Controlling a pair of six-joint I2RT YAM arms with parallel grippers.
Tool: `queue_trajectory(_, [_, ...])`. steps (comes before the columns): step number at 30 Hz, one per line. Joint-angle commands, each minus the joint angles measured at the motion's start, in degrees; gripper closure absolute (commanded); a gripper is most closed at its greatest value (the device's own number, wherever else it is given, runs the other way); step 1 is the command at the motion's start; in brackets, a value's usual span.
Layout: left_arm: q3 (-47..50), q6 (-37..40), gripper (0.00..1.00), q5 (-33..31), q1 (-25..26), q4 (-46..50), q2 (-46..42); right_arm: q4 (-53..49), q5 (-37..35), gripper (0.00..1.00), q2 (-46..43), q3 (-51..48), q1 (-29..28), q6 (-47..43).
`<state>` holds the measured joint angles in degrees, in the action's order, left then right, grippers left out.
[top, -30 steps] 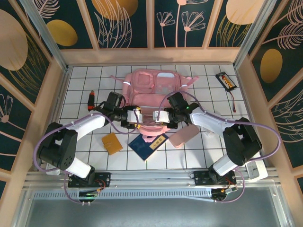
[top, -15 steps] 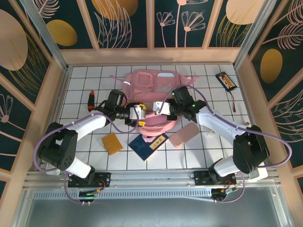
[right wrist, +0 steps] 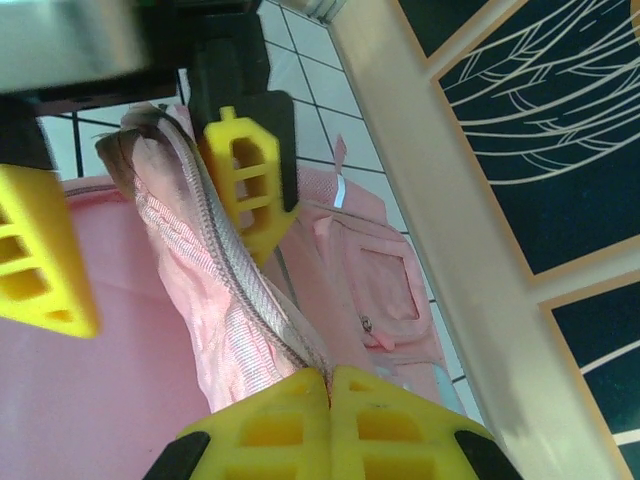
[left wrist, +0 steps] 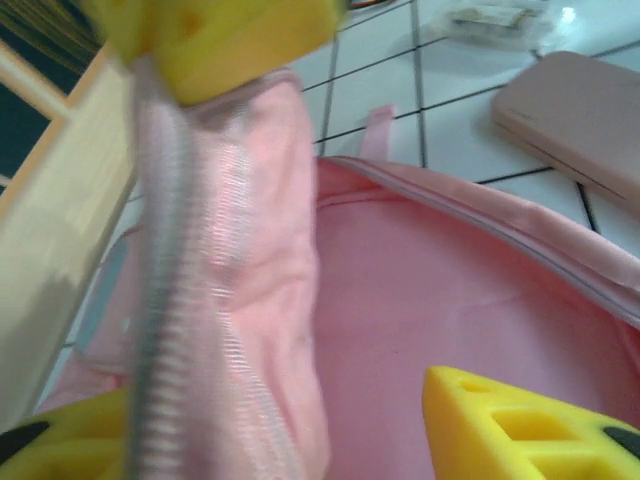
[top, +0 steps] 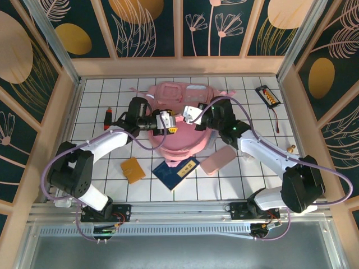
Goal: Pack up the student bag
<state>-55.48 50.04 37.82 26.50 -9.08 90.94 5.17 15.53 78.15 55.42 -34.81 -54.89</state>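
On the white tiled surface point(top: 101, 89) the student bag point(top: 180, 148) sits toward 12 o'clock, its zipper rim held up and pinched in the fully closed right gripper point(right wrist: 328, 378), while the left gripper point(top: 168, 123), at its 9 o'clock, stands partly open astride that rim.

My left tool point(right wrist: 150, 215) and right tool point(right wrist: 328, 390) are tipped yellow, the student bag point(top: 180, 147) is pink with a grey zip point(right wrist: 232, 272), and the counter point(top: 101, 92) is white with dark gridlines.
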Motion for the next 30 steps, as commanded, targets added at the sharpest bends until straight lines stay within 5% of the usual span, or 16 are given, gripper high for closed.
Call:
queue_trajectory(1, [-4.00, -1.46, 0.77, -6.69, 0.22, -1.09, 2.46, 7.08, 3.02, 1.00, -2.30, 0.43, 0.06, 1.38])
queue_trajectory(3, [-5.06, -2.90, 1.00, -10.65, 0.24, -3.19, 2.67, 6.26, 3.15, 1.00, -2.94, -0.50, 0.02, 1.55])
queue_trajectory(6, [-3.15, -5.22, 1.00, -16.50, 0.22, -10.92, 1.27, 7.30, 2.57, 0.96, -5.26, -3.14, 0.02, 5.27])
queue_trajectory(9, [-2.17, -8.32, 1.00, -22.12, 0.24, -16.84, -0.09, 4.95, 3.88, 0.62, -8.04, -4.80, 0.04, 12.61])
queue_trajectory(12, [-4.38, -11.58, 1.00, -29.09, 0.22, -17.58, -0.25, 3.85, 4.71, 0.50, -11.22, -6.85, 0.17, 25.55])
queue_trajectory(13, [-5.45, -12.46, 1.00, -31.07, 0.29, -16.98, -0.23, 3.74, 3.90, 0.36, -12.52, -7.30, 0.18, 30.23])
queue_trajectory(17, [-8.18, -14.86, 1.00, -38.34, 0.22, -14.96, 0.01, 3.49, -5.76, 0.31, -16.56, -10.51, 0.18, 56.48])
queue_trajectory(20, [-8.86, -16.89, 1.00, -41.71, 0.26, -13.76, 0.67, -5.16, -12.03, 0.33, -17.67, -10.51, 0.79, 71.76])
queue_trajectory(22, [-9.68, -19.11, 1.00, -44.48, 0.22, -11.90, 1.57, -14.61, -17.66, 0.45, -17.69, -8.87, 2.01, 82.44])
queue_trajectory(23, [-9.75, -20.46, 1.00, -46.01, 0.25, -11.57, 1.91, -18.43, -18.69, 0.41, -17.68, -8.57, 2.97, 86.44])
queue_trajectory(27, [-8.88, -23.30, 1.00, -47.58, 0.21, -11.01, 2.28, -24.10, -1.34, 0.19, -14.56, -7.66, 5.11, 78.73])
queue_trajectory(30, [-8.77, -23.95, 1.00, -47.58, 0.22, -10.93, 2.69, -28.10, 7.75, 0.20, -9.57, -6.96, 3.78, 71.98])
